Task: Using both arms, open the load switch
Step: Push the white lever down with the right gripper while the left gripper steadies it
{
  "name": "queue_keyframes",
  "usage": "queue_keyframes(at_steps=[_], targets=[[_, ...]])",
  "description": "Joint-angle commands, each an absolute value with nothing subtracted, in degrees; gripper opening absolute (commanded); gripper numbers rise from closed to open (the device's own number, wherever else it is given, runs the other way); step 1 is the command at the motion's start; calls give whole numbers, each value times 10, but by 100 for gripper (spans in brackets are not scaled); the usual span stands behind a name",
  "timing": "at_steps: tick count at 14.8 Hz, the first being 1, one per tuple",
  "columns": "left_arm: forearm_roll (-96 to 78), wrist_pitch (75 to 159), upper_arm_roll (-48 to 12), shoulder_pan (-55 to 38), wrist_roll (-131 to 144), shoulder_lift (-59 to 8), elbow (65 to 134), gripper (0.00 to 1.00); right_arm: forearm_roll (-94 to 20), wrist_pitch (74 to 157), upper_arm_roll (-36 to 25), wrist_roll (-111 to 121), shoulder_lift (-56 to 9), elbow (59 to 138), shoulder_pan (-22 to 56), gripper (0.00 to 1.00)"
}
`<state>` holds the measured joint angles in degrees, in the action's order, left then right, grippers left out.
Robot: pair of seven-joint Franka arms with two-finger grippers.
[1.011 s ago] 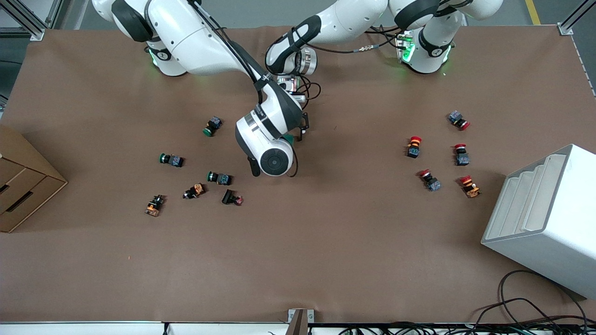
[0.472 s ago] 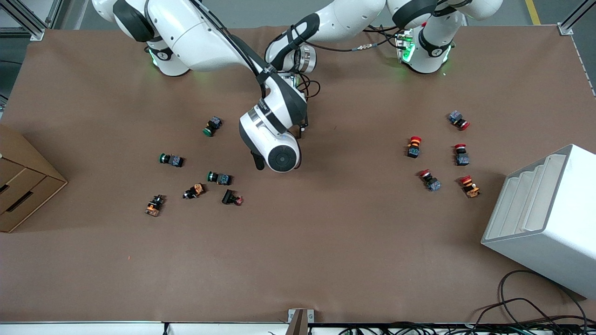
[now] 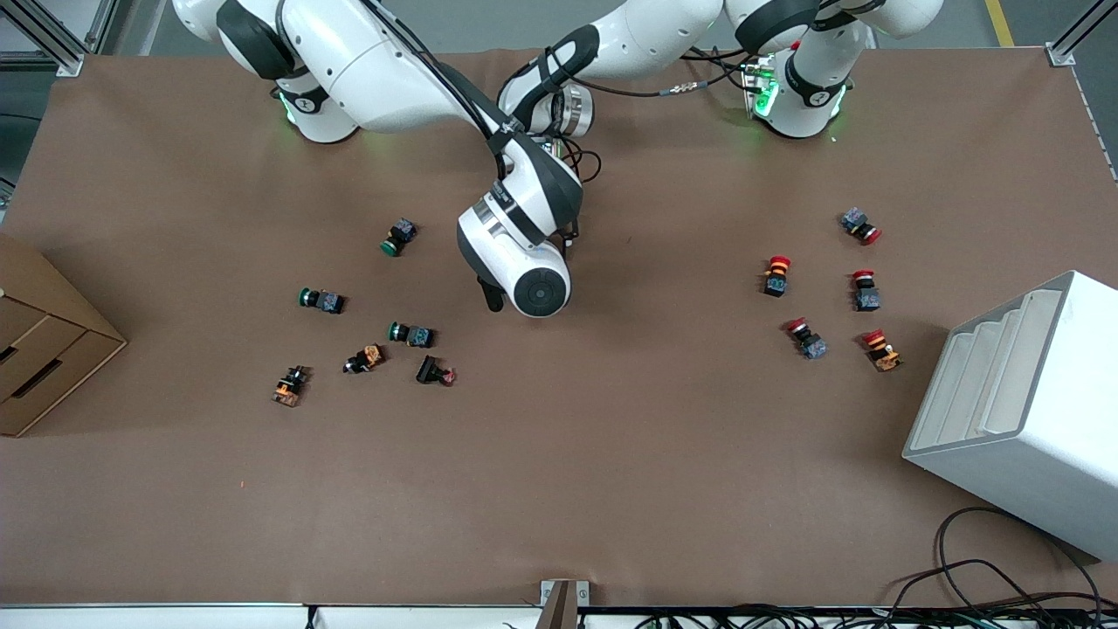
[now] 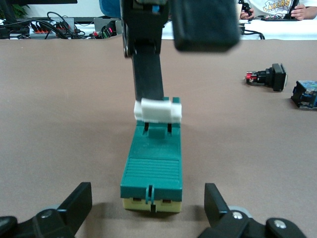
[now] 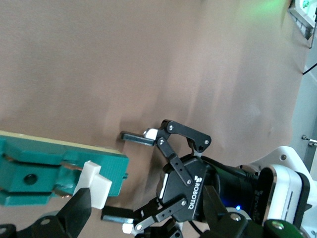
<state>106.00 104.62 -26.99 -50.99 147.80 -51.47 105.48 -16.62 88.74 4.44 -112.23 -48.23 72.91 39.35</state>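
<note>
The right gripper (image 4: 176,74) has slid over the load switch (image 4: 151,168) lying mid-table, fingers apart, one touching its white lever (image 4: 157,109), while the left gripper (image 4: 147,198) sits wide around the other end, so flipping looks next

The tabletop (image 3: 611,454) is matt brown, paper-like. The load switch (image 4: 152,168) looks like ribbed green plastic with a smooth white lever. Both arms have glossy white shells.
</note>
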Motion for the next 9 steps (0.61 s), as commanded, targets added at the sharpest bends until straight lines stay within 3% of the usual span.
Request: queue_keyframes(at_steps=[1, 9], targets=[[1066, 1040, -265, -513, 1486, -517, 1047, 100, -163, 888, 45, -1130, -480, 745, 397, 100], [1065, 1040, -265, -514, 1485, -517, 1047, 100, -151, 896, 45, -1129, -486, 747, 405, 100]])
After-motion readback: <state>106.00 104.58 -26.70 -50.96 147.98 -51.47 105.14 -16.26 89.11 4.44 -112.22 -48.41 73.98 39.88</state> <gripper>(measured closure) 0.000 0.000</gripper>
